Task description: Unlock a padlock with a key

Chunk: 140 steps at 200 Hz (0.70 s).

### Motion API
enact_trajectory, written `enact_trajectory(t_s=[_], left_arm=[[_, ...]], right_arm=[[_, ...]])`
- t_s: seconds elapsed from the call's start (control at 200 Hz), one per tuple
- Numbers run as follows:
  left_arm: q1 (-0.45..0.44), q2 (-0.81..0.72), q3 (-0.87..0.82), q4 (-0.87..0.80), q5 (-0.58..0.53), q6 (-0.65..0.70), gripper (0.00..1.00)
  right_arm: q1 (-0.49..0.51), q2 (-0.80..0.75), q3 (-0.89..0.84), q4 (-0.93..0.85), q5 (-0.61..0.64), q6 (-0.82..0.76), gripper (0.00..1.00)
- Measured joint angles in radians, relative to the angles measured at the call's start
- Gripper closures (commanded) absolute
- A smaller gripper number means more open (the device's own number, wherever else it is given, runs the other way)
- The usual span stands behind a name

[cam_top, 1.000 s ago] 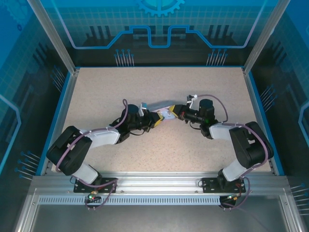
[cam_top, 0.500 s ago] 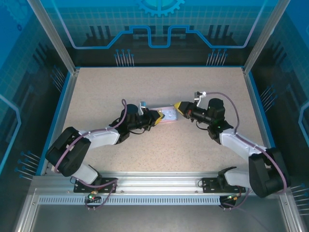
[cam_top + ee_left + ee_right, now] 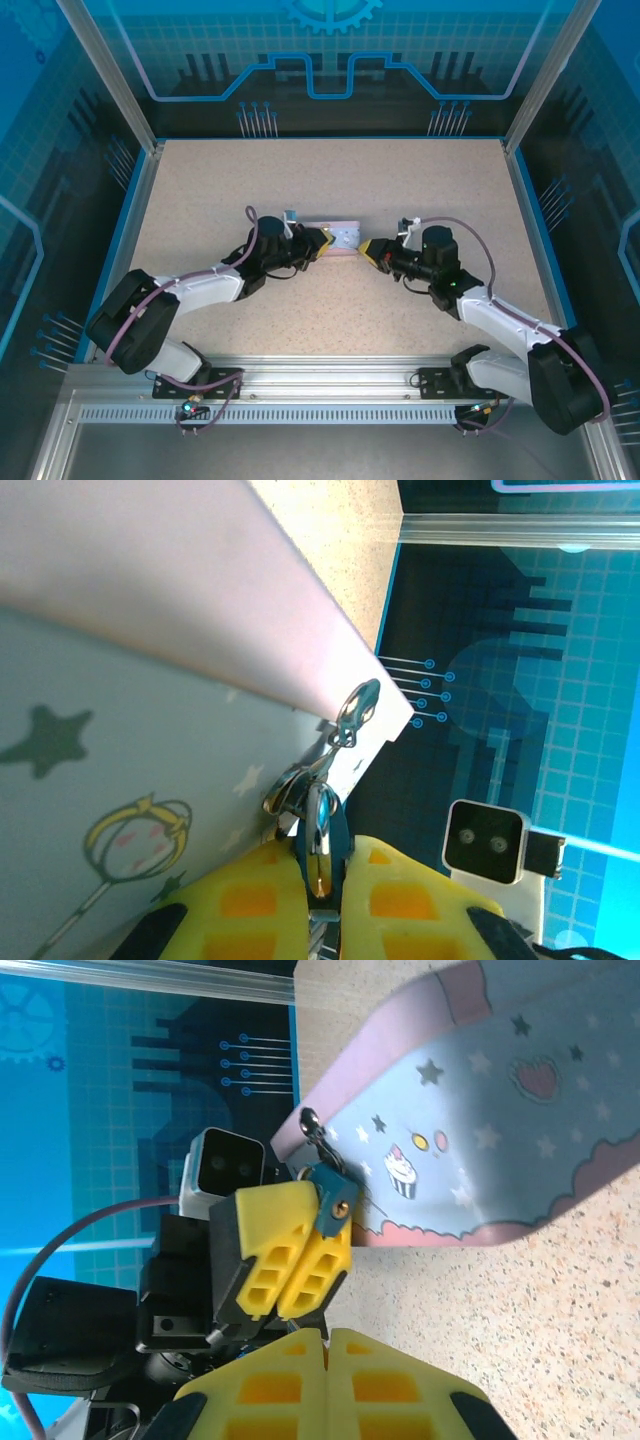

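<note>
Padlock [image 3: 335, 1205], dark blue with a small brass spot on its face, pinched at the very tips of the left gripper [image 3: 318, 865], yellow fingers [image 3: 285, 1250] clamped on the body from both sides. Silvery shackle [image 3: 318, 818] hooked on the little hasp [image 3: 355, 708] at the corner of the pale lavender tin [image 3: 500, 1110], lock and tin joined there.

Seen from the right wrist, lock at 12 o'clock from the right gripper [image 3: 326, 1338], near but not touching. Right fingers [image 3: 270, 1380] pressed flat together, perhaps with something thin nipped in the seam, too small to tell.

From above, tin upright near the middle of the speckled table [image 3: 300, 180]. Left gripper at its 9 o'clock end, lock in its grip there. Right gripper close by the tin's 4 o'clock corner, tips pointing toward 9 o'clock along the tin's near side.
</note>
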Motion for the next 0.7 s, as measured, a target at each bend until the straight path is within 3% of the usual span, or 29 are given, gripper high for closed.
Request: enact_trajectory(t_s=[0.305, 0.7], left_arm=[[-0.008, 0.026, -0.039, 0.121, -0.044, -0.021, 1.0], [-0.017, 0.092, -0.042, 0.235, -0.068, -0.033, 1.0]], right_arm=[[0.089, 0.031, -0.046, 0.084, 0.116, 0.051, 1.0], [0.141, -0.098, -0.113, 0.162, 0.237, -0.203, 1.0]])
